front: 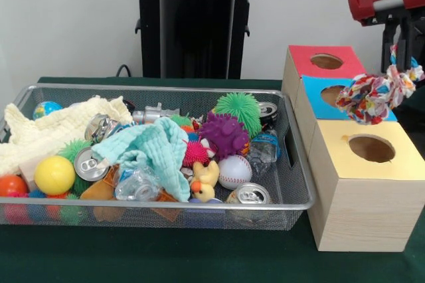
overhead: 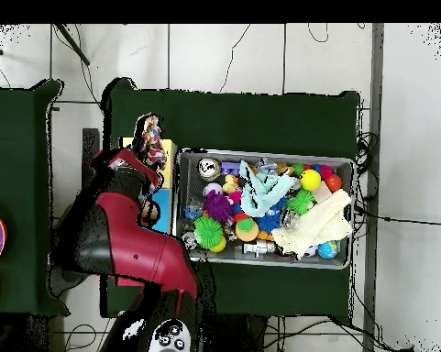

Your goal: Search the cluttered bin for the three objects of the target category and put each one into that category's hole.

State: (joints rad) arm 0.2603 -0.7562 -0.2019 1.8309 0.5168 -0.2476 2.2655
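My gripper (front: 396, 45) is at the upper right, shut on a confetti-patterned cloth (front: 375, 94) that hangs above the blue-topped and yellow-topped boxes. The round hole (front: 372, 148) in the yellow top is just below and in front of the cloth. In the overhead view the cloth (overhead: 151, 137) hangs over the boxes left of the bin. The wire-mesh bin (front: 295, 193) is full of clutter. A cream-yellow knitted cloth (front: 46, 127) lies at its left end and also shows in the overhead view (overhead: 315, 225). No other confetti cloth shows.
The red-topped box (front: 325, 62) and the blue-topped box (front: 315, 94) stand behind the yellow one. The bin holds a pale teal cloth (front: 156, 153), spiky balls, drink cans, a baseball, a yellow ball and a rubber duck. The pedestal (front: 196, 24) stands behind the table.
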